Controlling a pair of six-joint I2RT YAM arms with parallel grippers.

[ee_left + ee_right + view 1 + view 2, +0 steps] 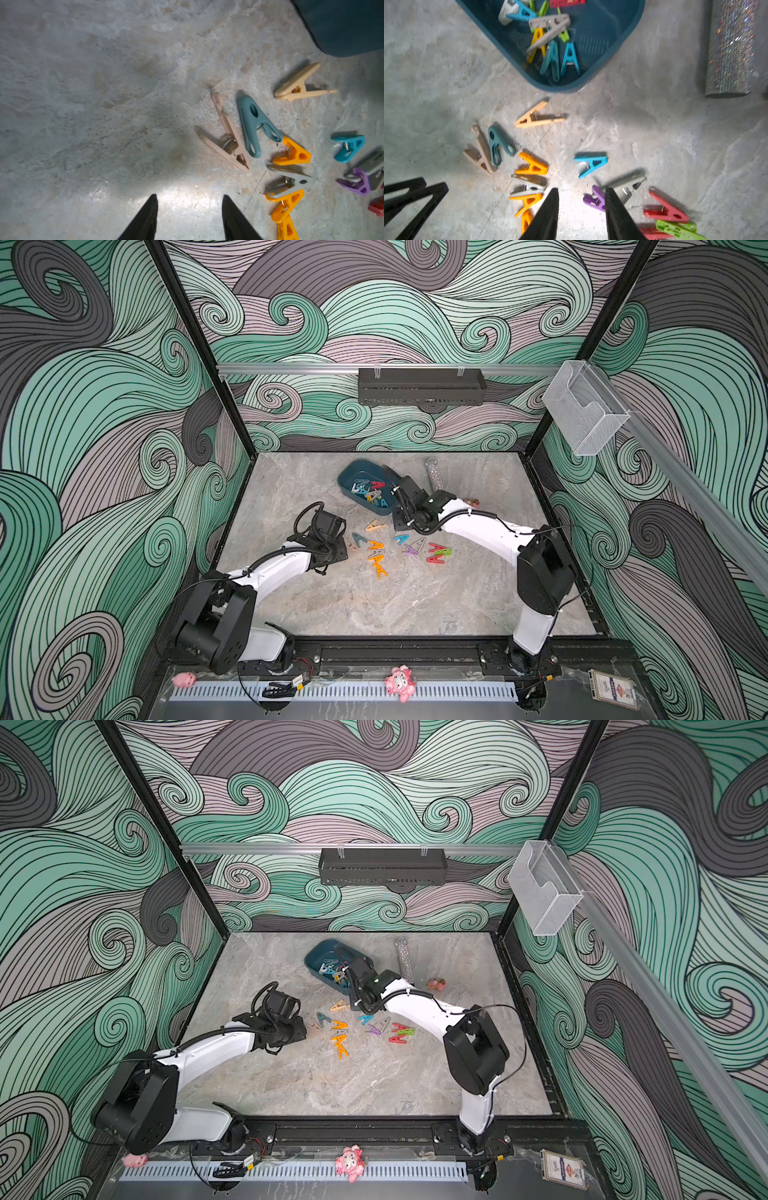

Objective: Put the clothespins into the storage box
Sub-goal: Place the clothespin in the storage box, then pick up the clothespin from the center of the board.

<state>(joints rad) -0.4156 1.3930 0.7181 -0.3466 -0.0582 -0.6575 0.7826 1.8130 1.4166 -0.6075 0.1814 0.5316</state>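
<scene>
The dark teal storage box (pixel 348 477) sits at the back middle of the table with several clothespins (pixel 550 37) inside. More clothespins lie loose in front of it: beige (pixel 226 143), teal (pixel 254 124), yellow (pixel 297 86), orange (pixel 295 154), grey (pixel 291 180), blue (pixel 589 162), purple (pixel 593 199), red (pixel 666 212) and green (pixel 675 228). My left gripper (pixel 190 196) is open over bare table just left of the beige pin. My right gripper (pixel 581 189) is open and empty, raised beside the box's right edge, above the loose pins.
A glittery cylinder (pixel 434 475) lies right of the box, and a small pink object (pixel 471 502) sits beyond the right wrist. A black perforated tray (pixel 419 385) and a clear holder (pixel 582 406) hang on the walls. A pink toy figure (pixel 401 682) sits on the front rail.
</scene>
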